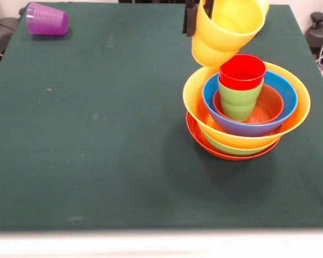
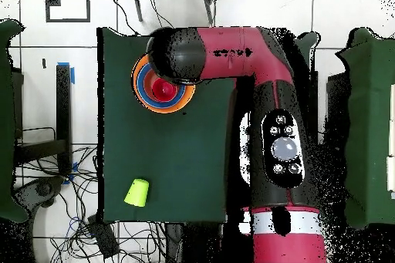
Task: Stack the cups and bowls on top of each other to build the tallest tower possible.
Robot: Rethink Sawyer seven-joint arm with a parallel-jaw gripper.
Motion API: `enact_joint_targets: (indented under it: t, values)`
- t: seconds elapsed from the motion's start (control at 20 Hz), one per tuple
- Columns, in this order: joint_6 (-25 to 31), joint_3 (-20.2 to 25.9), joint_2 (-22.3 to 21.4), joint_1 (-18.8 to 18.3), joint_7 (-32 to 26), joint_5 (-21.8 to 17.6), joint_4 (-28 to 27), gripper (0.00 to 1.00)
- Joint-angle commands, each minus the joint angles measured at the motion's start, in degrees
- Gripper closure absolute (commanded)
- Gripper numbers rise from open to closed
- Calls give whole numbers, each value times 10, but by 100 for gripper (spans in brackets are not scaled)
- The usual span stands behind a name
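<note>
A dark green cloth-covered table fills most of the front view, with a pale strip along its near edge. In the overhead view it stands on a white tiled floor; a blue tape mark lies just beside the table, and tangled black cables lie near one corner.

Dark green cloth-covered tabletop, pale strip along its near edge in the front view. Overhead: white tiled floor with dark grout lines, tangle of black cables off one corner of the tabletop, small blue tape mark on the floor beside it. Even, flat lighting.
</note>
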Motion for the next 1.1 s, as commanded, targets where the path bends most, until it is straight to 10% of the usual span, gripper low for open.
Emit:
enact_joint_targets:
  t: [0.05, 1.1]
  values:
    - [-26, -8, 36, 12, 46, -10, 64, 100]
    - [-51, -59, 40, 69, 107, 7, 96, 100]
